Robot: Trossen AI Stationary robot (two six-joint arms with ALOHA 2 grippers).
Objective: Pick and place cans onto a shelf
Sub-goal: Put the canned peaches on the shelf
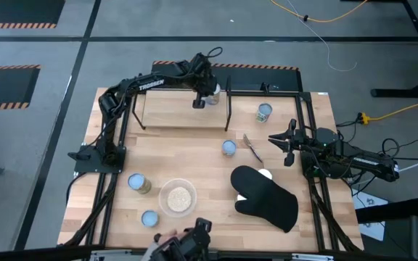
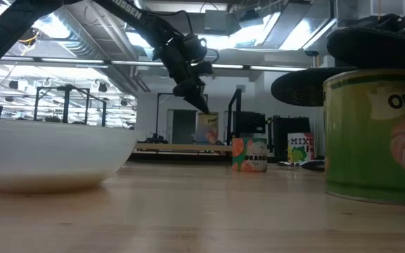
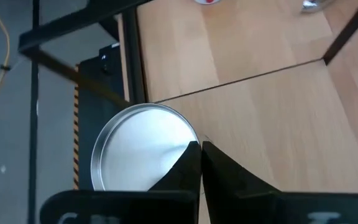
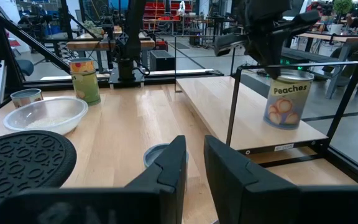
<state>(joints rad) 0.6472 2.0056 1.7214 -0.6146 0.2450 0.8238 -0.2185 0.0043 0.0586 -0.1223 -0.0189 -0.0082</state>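
A can stands on the shelf at its far right end. The left gripper, fingers closed and empty, hovers just above it. The right gripper, slightly parted, holds nothing.

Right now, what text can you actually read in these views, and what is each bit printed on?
"Peaches": can on the shelf, below the left gripper.
"TROSSEN": left arm.
"ORANGE": orange-labelled can in the low view.
"MIX", rest cut off: red-and-white can.
"Ora", rest cut off: near green can.
Other cans' labels: too small to read.
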